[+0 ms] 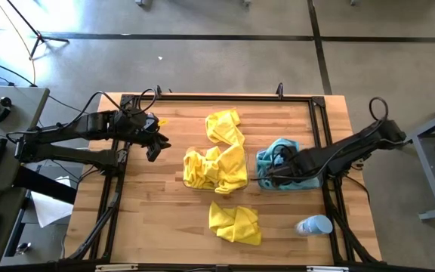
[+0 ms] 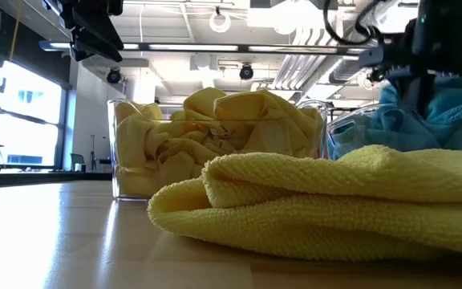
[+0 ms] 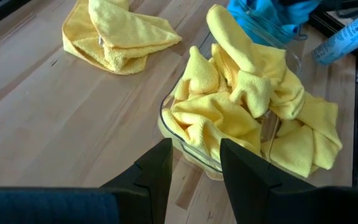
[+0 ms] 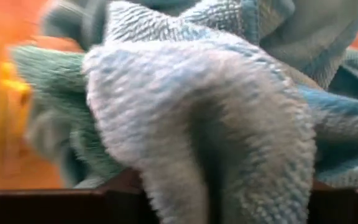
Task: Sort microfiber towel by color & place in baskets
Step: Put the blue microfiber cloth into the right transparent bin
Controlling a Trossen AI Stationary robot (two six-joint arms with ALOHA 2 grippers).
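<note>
A clear basket (image 3: 180,148) at the table's middle is heaped with yellow microfiber towels (image 1: 216,168). One of them (image 1: 225,127) spills over the basket's far rim onto the table. Another yellow towel (image 1: 235,224) lies crumpled on the table toward the near edge. A second clear basket (image 2: 343,132), to the right, holds teal-blue towels (image 1: 279,149). My right gripper (image 1: 272,172) points down into that teal heap, and a teal towel (image 4: 197,112) fills its wrist view. My left gripper (image 3: 194,177) hovers open above the table, left of the yellow basket.
A white and light-blue bottle (image 1: 314,225) lies near the table's front right corner. A black metal frame (image 1: 319,121) runs around the tabletop. Bare wood lies left of the yellow basket and along the near left.
</note>
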